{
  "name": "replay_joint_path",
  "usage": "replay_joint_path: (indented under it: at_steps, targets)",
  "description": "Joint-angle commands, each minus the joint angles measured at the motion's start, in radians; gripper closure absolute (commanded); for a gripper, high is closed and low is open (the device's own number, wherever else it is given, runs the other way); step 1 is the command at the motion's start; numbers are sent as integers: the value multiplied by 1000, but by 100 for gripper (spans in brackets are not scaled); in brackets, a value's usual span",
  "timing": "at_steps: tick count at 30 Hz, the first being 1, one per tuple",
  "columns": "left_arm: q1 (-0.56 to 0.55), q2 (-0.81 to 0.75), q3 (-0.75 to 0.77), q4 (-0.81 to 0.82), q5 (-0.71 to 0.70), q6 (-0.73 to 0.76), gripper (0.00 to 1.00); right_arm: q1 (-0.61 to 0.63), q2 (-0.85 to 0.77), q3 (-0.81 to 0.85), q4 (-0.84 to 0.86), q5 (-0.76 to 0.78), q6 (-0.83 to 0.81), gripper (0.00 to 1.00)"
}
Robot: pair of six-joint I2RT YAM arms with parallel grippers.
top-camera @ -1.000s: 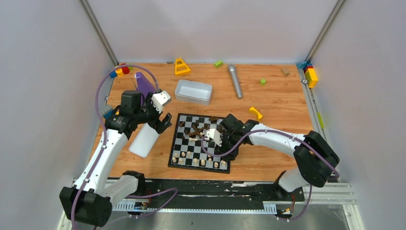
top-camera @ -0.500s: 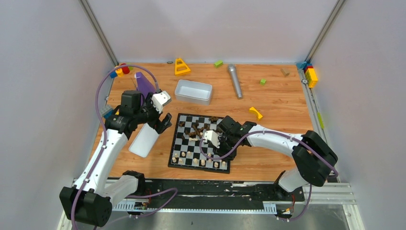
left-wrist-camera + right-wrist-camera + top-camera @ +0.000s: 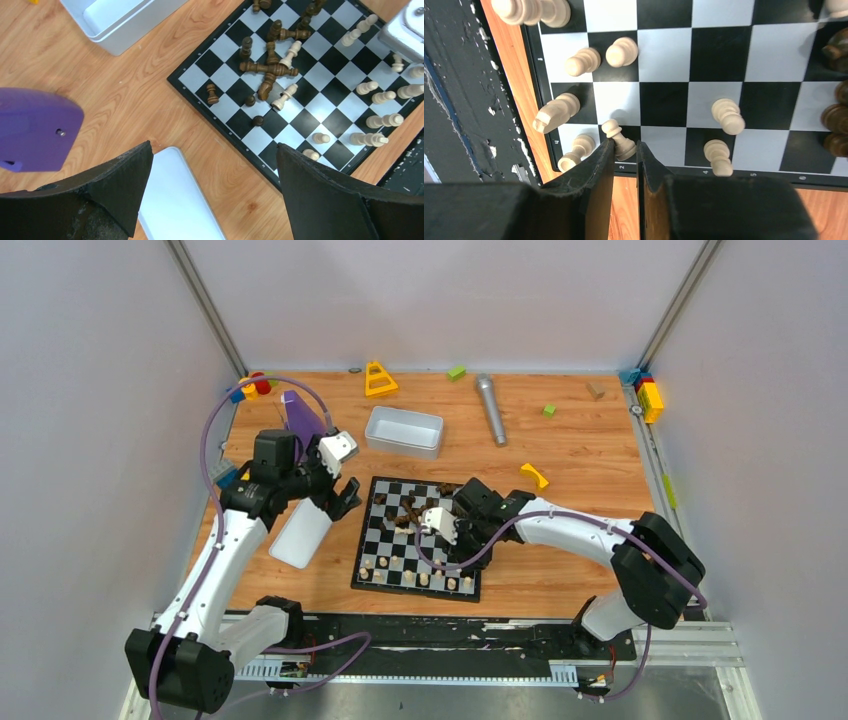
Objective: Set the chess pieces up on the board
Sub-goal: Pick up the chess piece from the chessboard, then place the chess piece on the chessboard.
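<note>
At the near edge of the board (image 3: 385,540), pale pieces (image 3: 423,578) stand in a row. By the board's near right corner, the right gripper (image 3: 624,150) is pinched on the base of a pale pawn (image 3: 616,132), which leans over on a black square. Its 2 fingers are almost together.

Further in, around the middle and far half of the board, dark pieces (image 3: 270,70) lie toppled in a crossed heap, with 2 pale ones among them. A few dark pawns stand apart on the left side.

Left of the board, the left gripper (image 3: 214,150) hangs with its fingers spread wide and nothing between them, above a white lid (image 3: 300,532) lying on the table.

Beyond the board sits a white tray (image 3: 404,430), with a purple block (image 3: 298,412) to its left. A grey microphone (image 3: 490,410), a yellow triangle (image 3: 379,380) and coloured toy blocks (image 3: 648,395) lie near the far edge.
</note>
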Motion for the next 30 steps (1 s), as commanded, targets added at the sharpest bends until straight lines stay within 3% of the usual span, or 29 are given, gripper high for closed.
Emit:
replay_joint_path:
  at_steps: [1,11,18,23,30]
  targets:
    - [8,16,-34,54,117,-37,0,-18,-10,69,15,-19,17,92]
    - [-4,43,-70,282,372,-83,8,-160,-13,230,36,-259,79,95]
    - [-163,178,55,240,364,-29,16,-212,12,294,159,-417,214,95]
    - [-313,205,73,257,309,65,18,-254,37,343,168,-545,268,95]
    - [-418,245,80,286,241,206,27,-287,43,344,167,-648,300,95]
